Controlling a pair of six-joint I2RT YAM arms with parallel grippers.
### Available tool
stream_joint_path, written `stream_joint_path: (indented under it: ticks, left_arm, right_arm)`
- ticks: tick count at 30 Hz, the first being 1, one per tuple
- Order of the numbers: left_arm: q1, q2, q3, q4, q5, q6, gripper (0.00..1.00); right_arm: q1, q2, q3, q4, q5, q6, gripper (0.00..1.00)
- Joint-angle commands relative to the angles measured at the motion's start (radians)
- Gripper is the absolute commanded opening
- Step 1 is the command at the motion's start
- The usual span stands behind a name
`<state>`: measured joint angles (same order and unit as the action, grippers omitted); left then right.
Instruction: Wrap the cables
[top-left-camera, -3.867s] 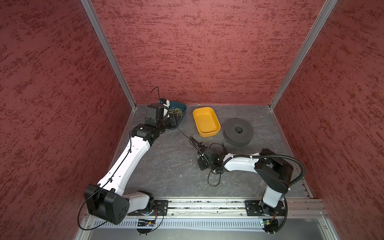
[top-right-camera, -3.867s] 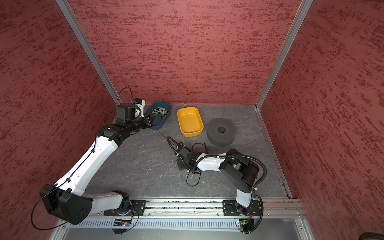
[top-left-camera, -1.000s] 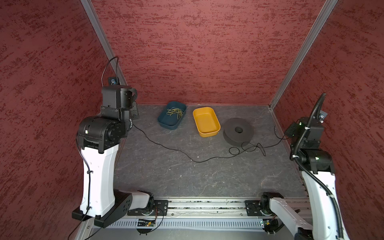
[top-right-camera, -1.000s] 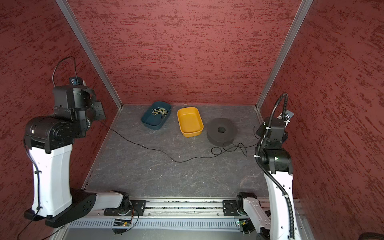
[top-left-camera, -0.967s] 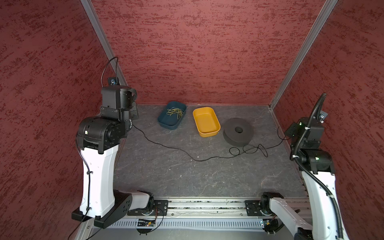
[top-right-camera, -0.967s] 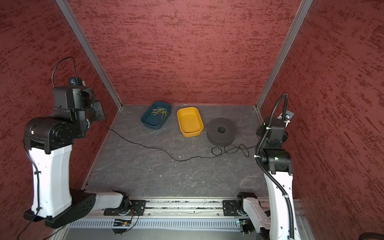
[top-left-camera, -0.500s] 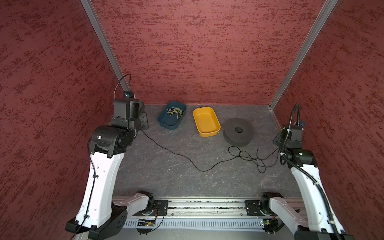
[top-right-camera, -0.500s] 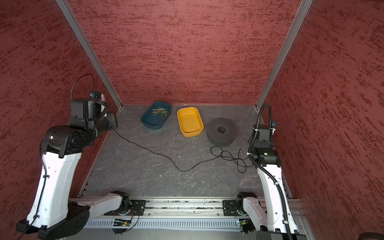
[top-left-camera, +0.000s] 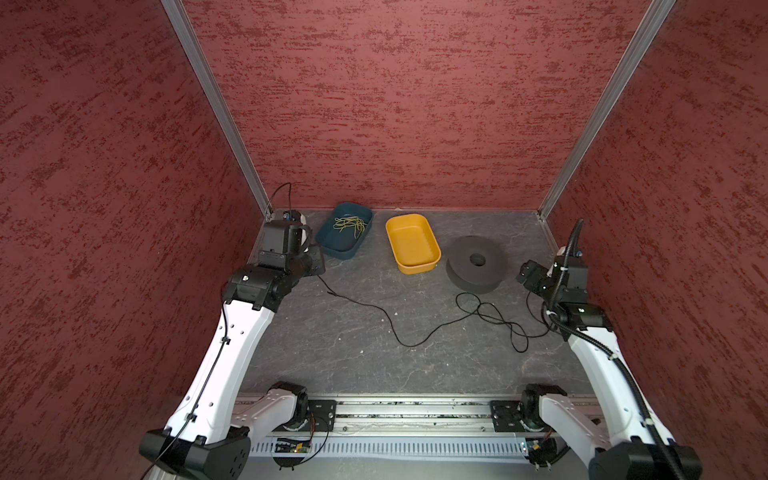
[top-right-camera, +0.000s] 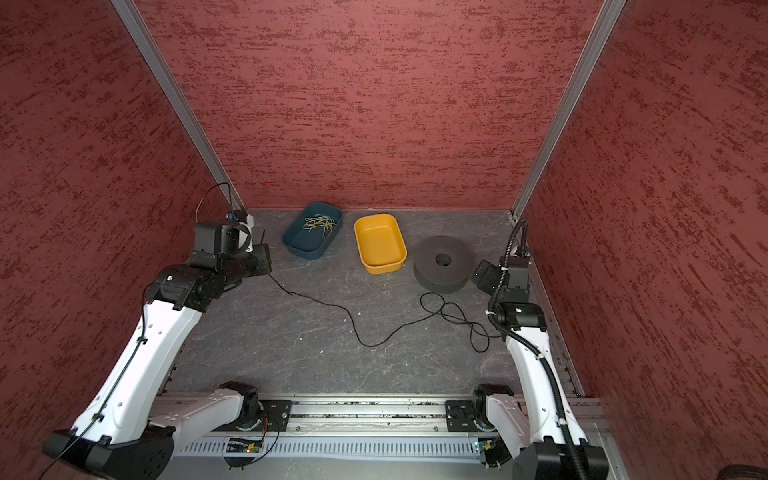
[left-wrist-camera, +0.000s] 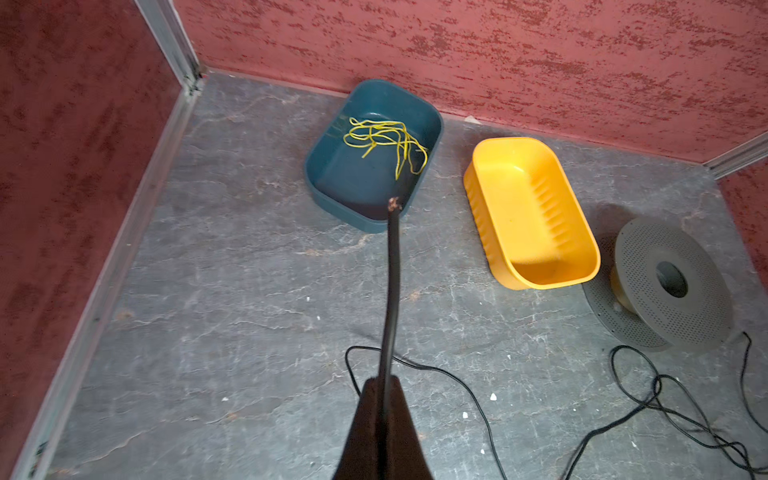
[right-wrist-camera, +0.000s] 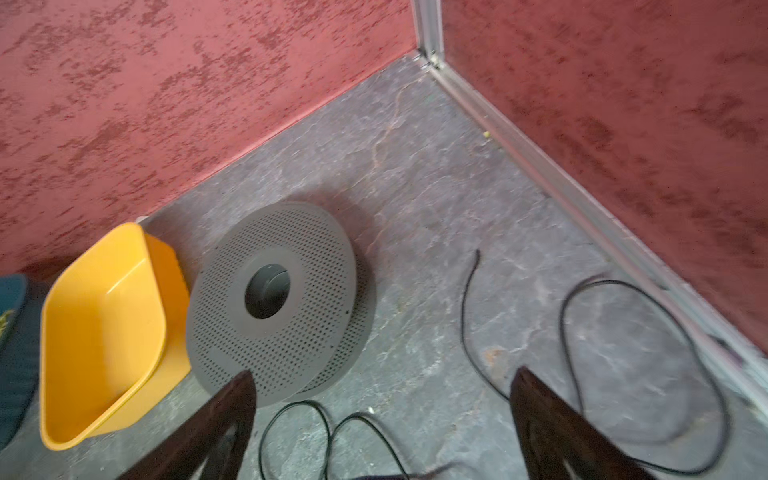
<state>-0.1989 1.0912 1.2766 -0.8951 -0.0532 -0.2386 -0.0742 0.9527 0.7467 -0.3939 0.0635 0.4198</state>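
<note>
I find the left gripper (left-wrist-camera: 384, 388) clamped on one end of the cable (left-wrist-camera: 392, 270), with a short stub poking past its tips toward the blue tray (left-wrist-camera: 353, 218). I judge that a tug from the far side could drag so thin a cord through the pinch. The cable trails slack across the floor (top-left-camera: 332, 353) into loose loops beside the spool (right-wrist-camera: 316, 249), which could knot or snag there. The right gripper (right-wrist-camera: 382, 372) stands spread wide and empty, and the cable's other end lies on the floor just beyond it, untouched.
</note>
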Motion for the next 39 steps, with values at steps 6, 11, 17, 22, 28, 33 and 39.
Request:
stream_joint_path:
  ticks: [6, 11, 17, 22, 28, 33, 39]
  left_arm:
    - [0.045, 0.005, -0.128, 0.189, 0.178, -0.057, 0.00]
    - [0.049, 0.012, -0.257, 0.303, 0.284, -0.109, 0.00]
    - [0.047, 0.024, -0.336, 0.371, 0.347, -0.114, 0.00]
    - [0.047, 0.016, -0.371, 0.397, 0.344, -0.113, 0.00]
    - [0.043, 0.022, -0.385, 0.431, 0.389, -0.122, 0.00]
    - [0.029, 0.024, -0.386, 0.435, 0.392, -0.122, 0.00]
    - [0.013, 0.018, -0.377, 0.411, 0.346, -0.113, 0.00]
  right_arm:
    - [-0.003, 0.128, -0.132, 0.364, -0.192, 0.102, 0.90]
    - [-0.004, 0.241, -0.167, 0.500, -0.230, 0.140, 0.86]
    - [-0.040, 0.348, -0.236, 0.730, -0.331, 0.245, 0.84]
    - [-0.084, 0.451, -0.259, 0.895, -0.437, 0.305, 0.81]
    - [-0.119, 0.636, -0.299, 1.240, -0.615, 0.441, 0.76]
    - [-0.123, 0.779, -0.293, 1.459, -0.708, 0.536, 0.73]
    - [-0.123, 0.912, -0.278, 1.651, -0.759, 0.630, 0.65]
